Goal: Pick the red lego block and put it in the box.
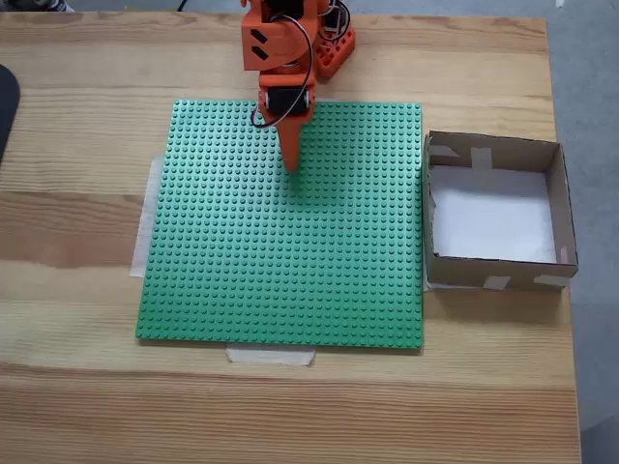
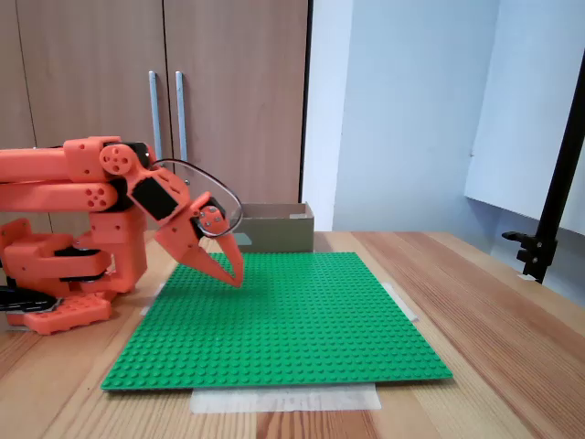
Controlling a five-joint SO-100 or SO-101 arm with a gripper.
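While the wide green studded baseplate [image 2: 283, 315] lies taped flat on the wooden table [image 1: 87, 396], no red lego block can be picked out on it or anywhere else. Behind the near rows of studs, the orange two-finger gripper [image 2: 238, 276] points down with its jaws together, holding nothing, tips just above the plate. Beyond that, the shallow brown cardboard box [image 1: 495, 215] shows a bare white floor. Best play now: find the brick first, then spread the fingers before descending.
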